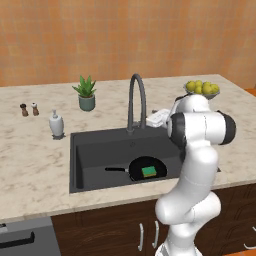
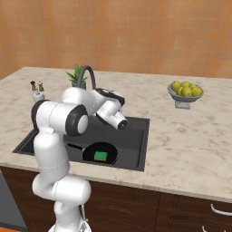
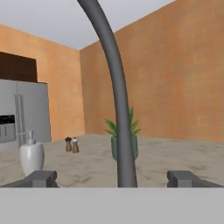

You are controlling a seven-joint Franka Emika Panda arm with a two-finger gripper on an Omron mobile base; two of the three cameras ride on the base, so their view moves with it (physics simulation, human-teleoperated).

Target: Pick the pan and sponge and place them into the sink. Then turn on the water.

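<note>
Claw (image 3: 112, 178) wide, faucet (image 3: 114, 109) between fingertips; sponge (image 1: 148, 172) in pan (image 1: 158, 165), sink (image 1: 100, 150).

Quick count of what's out here: one sink (image 1: 95, 150), one black frying pan (image 1: 147, 167), one green-topped sponge (image 1: 148, 172). One gooseneck faucet (image 1: 136, 100), one white soap dispenser (image 1: 56, 124), one potted plant (image 1: 86, 93). Two little shakers (image 1: 29, 109) far left on the desk (image 1: 35, 165). One bowl of lemons (image 1: 202, 89) far right, can't count the lemons exactly. One robot arm (image 1: 195, 170), two fingers (image 3: 41, 178).
</note>
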